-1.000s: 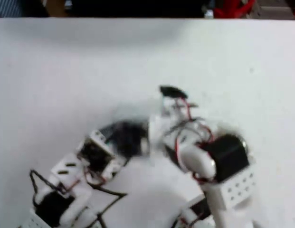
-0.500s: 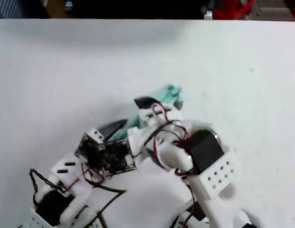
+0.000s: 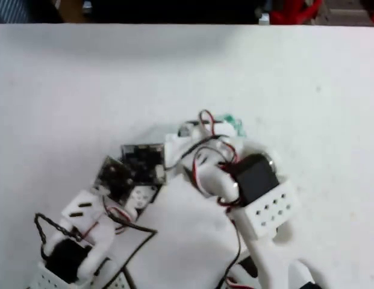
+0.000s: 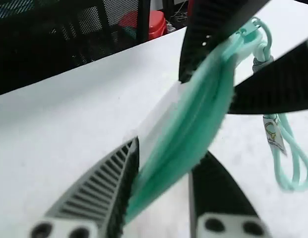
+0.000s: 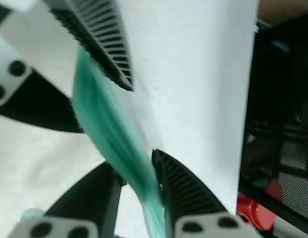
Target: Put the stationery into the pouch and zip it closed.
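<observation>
A mint-green pouch (image 4: 193, 129) is held edge-up above the white table, with both grippers on it. In the left wrist view my left gripper (image 4: 161, 163) is shut on one end of it, and the right arm's black fingers (image 4: 213, 34) pinch the far end. A green cord loop with a tag (image 4: 287, 158) hangs from that end. In the right wrist view my right gripper (image 5: 139, 168) is shut on the pouch (image 5: 106, 129), with the left gripper's ribbed finger (image 5: 99, 39) farther along. From above, a teal corner of the pouch (image 3: 230, 123) peeks out past the right arm (image 3: 253, 180).
The left arm (image 3: 108, 192) and right arm crowd together near the table's (image 3: 66, 90) front middle. Dark furniture and a red object (image 4: 144, 22) lie beyond the far edge.
Both arms have shifted together with the pouch. The right arm now covers most of the pouch, which showed more fully half a second ago.
</observation>
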Controlling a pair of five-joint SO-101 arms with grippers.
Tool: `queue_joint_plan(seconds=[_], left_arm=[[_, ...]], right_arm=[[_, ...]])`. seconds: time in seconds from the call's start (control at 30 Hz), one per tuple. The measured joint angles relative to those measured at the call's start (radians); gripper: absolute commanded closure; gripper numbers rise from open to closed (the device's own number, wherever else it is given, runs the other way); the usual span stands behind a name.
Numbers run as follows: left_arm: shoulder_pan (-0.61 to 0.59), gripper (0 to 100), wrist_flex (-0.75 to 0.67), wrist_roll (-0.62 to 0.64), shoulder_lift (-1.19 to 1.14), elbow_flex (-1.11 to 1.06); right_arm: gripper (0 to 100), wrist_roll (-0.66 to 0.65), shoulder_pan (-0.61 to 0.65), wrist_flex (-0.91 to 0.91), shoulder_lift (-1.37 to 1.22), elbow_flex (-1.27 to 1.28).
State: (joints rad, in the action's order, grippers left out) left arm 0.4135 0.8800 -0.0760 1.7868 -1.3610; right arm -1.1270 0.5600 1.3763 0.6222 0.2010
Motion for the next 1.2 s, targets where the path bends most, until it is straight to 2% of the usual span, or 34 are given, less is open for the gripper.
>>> queue_joint_plan(seconds=[0.1, 0.33, 0.43, 0.6, 0.73, 1.07, 1.2], left_arm=[[-0.026, 79, -0.008, 0.049, 0.020, 0.021], [-0.078, 79, -0.014, 0.069, 0.020, 0.054], [-0.157, 79, -0.009, 0.123, 0.018, 0.052], [-0.321, 79, -0.009, 0.239, 0.017, 0.061], [-0.376, 79, -0.009, 0.293, 0.015, 0.061], [-0.379, 81, -0.012, 0.304, 0.015, 0.061], [-0.379, 82, -0.012, 0.304, 0.015, 0.061]], right_arm=[[97.8, 0.044, 0.017, -0.011, 0.057, 0.000], [97.8, 0.187, 0.051, -0.005, 0.086, -0.132], [97.8, 0.270, 0.006, 0.003, 0.043, -0.178], [97.8, 0.482, -0.089, 0.000, -0.072, -0.213], [97.8, 0.632, -0.143, -0.002, -0.163, -0.221], [97.8, 0.672, -0.456, -0.155, -0.479, -0.278], [97.8, 0.672, -0.528, -0.181, -0.595, -0.287]])
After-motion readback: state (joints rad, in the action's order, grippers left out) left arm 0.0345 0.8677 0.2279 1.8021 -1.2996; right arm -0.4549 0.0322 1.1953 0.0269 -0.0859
